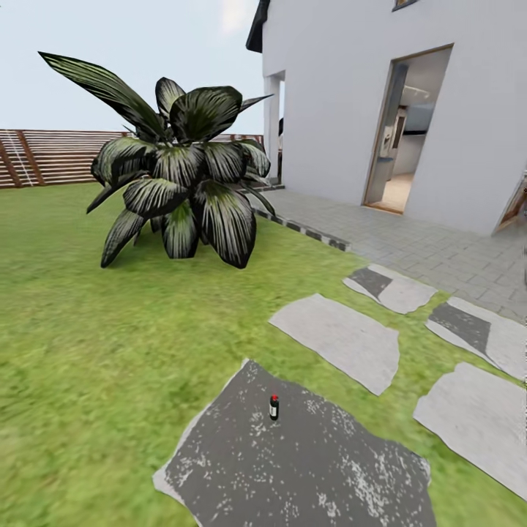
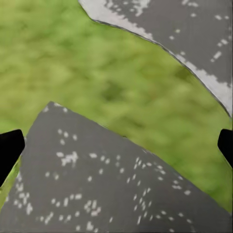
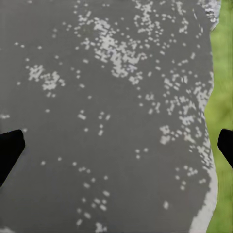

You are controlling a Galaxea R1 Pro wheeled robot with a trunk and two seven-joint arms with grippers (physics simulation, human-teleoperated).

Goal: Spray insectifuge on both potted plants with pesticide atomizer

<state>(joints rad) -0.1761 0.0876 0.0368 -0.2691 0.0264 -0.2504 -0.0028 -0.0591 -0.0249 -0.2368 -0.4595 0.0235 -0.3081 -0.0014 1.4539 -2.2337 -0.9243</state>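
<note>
The pesticide atomizer (image 1: 274, 407) stands upright on a dark mottled stepping stone (image 1: 322, 461) in the lawn (image 1: 88, 329), well ahead of both end effectors and not between the fingers of either. It looks very small here: a slim dark bottle with what seems a red cap and a pale band, too tiny to make out the spray head. The left end effector (image 2: 116, 145) is spread wide, its dark fingertips (image 2: 9, 148) at the two edges of its wrist view, with grass and two stone slabs below it. The right end effector (image 3: 116, 145) is likewise spread and empty, hanging over speckled grey stone with a strip of grass at one side. The main risk, as I judge it, is toppling: so narrow a bottle standing free on hard stone would tip or roll if a finger brushes it before the grip closes, and reaching so low asks much of the trunk. One broad-leaved potted plant (image 1: 179, 183) sits far beyond the bottle, near the slatted fence (image 1: 44, 157) and the house (image 1: 410, 110); spraying from too far off could leave its leaves partly uncovered.
</note>
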